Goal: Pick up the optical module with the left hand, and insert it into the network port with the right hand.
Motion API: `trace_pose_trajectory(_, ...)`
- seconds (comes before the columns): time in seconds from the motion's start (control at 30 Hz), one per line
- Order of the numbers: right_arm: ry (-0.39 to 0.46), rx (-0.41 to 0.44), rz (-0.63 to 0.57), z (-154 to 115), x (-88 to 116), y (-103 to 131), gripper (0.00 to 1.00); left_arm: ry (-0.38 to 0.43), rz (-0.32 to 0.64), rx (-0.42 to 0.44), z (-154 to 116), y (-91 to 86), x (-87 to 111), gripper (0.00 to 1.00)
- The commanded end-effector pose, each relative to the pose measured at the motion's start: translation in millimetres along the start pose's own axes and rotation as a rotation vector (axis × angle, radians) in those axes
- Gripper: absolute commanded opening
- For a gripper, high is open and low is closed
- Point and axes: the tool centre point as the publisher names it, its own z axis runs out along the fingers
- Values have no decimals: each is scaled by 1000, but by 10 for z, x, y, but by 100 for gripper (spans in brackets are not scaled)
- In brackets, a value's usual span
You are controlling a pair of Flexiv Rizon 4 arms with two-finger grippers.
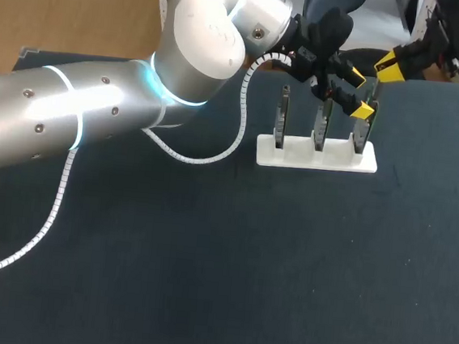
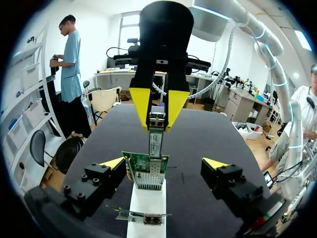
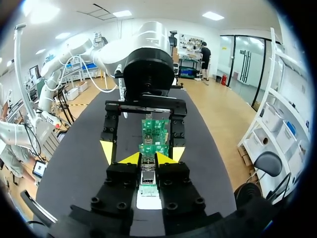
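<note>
The silver optical module (image 2: pixel 156 135) stands upright with my right gripper (image 2: pixel 157 124) shut on it from above, its lower end at the port of a green circuit board (image 2: pixel 146 167). In the right wrist view the module (image 3: pixel 147 174) sits between the right gripper's (image 3: pixel 147 158) yellow tips, with the boards (image 3: pixel 155 131) just ahead. My left gripper (image 2: pixel 164 161) is open wide, one finger on each side of that board and touching nothing. Seen from the head camera, the left gripper (image 1: pixel 360 93) and right gripper (image 1: pixel 387 72) meet over the rightmost board (image 1: pixel 362 134).
A white stand (image 1: pixel 316 156) at the back of the dark table holds three upright boards in a row. My left arm (image 1: pixel 97 110) lies across the left half of the table, with its white cable (image 1: pixel 233 132) looping down beside the stand.
</note>
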Motion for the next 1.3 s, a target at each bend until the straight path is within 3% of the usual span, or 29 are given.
trace_pose_trajectory(0.03, 3, 11, -1, -6, -9, 39, 0, 4, -2, 1, -1, 3, -9, 100)
trace_pose_trajectory(1.23, 20, -4, 33, 60, 100, 9, 0, 4, -2, 1, -1, 3, -9, 100)
trace_pose_trajectory(1.27, 20, -5, 35, 62, 102, 10, 62, 4, -2, 1, -1, 3, -9, 100)
trace_pose_trajectory(1.3, 20, -7, 35, 64, 104, 10, 100, 4, -2, 1, -1, 3, -9, 100)
